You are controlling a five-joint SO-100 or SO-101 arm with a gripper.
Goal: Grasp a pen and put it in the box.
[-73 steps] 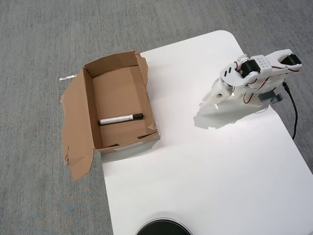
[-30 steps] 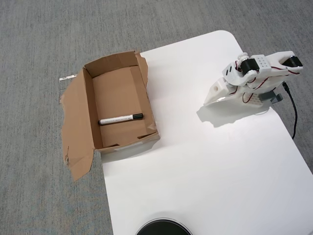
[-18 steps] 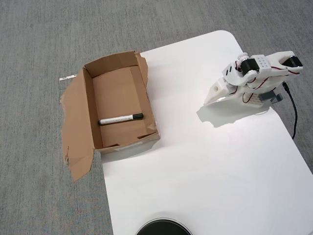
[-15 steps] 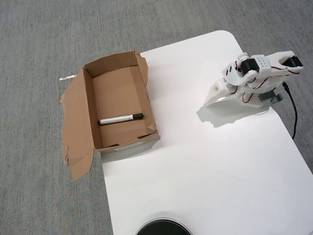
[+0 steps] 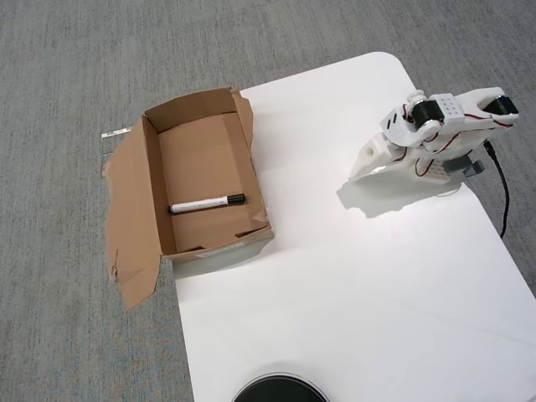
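Note:
The pen, a slim white marker with a black cap at its right end, lies flat on the floor of the brown cardboard box, near the box's front wall. The box stands at the left edge of the white table, with torn flaps spread onto the carpet. My gripper is far to the right of the box, low over the table, on the folded white arm. Its jaws show no gap and hold nothing.
A black round object sits at the table's bottom edge. A black cable runs down the table's right edge from the arm base. Grey carpet surrounds the table. A small white strip lies on the carpet left of the box.

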